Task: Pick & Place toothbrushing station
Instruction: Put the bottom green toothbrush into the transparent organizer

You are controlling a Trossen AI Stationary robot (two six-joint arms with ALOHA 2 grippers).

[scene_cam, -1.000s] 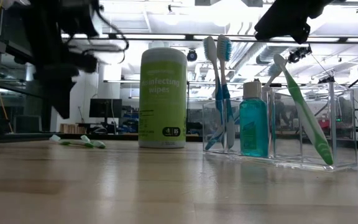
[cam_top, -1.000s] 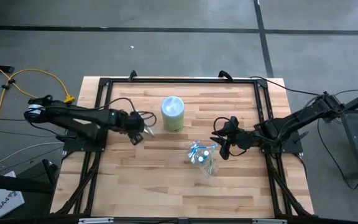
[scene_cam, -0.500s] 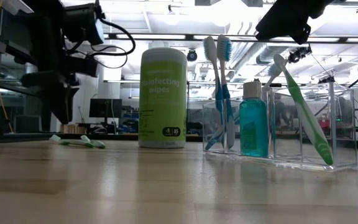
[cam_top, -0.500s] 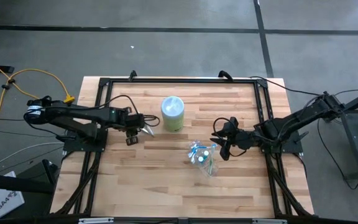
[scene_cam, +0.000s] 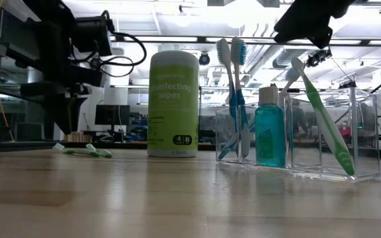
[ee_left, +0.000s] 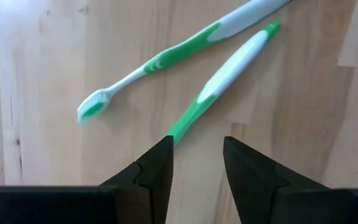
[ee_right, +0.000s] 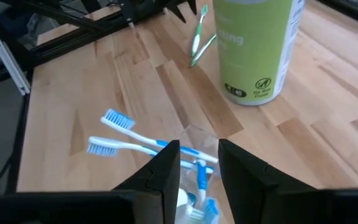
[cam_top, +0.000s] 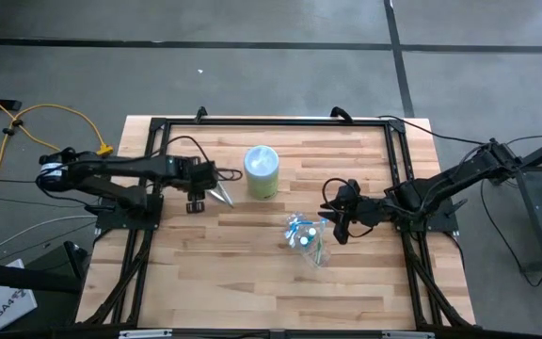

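Two green-white toothbrushes (ee_left: pixel 222 68) lie flat on the wooden table, left of a green wipes canister (cam_top: pixel 262 172). My left gripper (ee_left: pixel 194 163) hangs open just above them and points steeply down, with one brush's green end (ee_left: pixel 178 129) right ahead of the gap. The clear plastic container (scene_cam: pixel 309 142) stands right of centre. It holds two blue-white toothbrushes (scene_cam: pixel 233 99), a teal bottle (scene_cam: pixel 270 135) and a leaning green-white brush (scene_cam: pixel 323 122). My right gripper (ee_right: pixel 197 163) hovers open above the container and to its right, touching nothing.
The wipes canister (scene_cam: pixel 173 104) stands upright between the two loose brushes and the container (cam_top: pixel 307 240). A black frame (cam_top: pixel 271 122) runs round the table's far and side edges. The nearest strip of the table (cam_top: pixel 252 292) is bare wood.
My left gripper has shifted a little toward the far edge above the two loose brushes, and its wrist has rolled about its own pointing line. Its fingers stay open. My right arm and all the objects have kept still.
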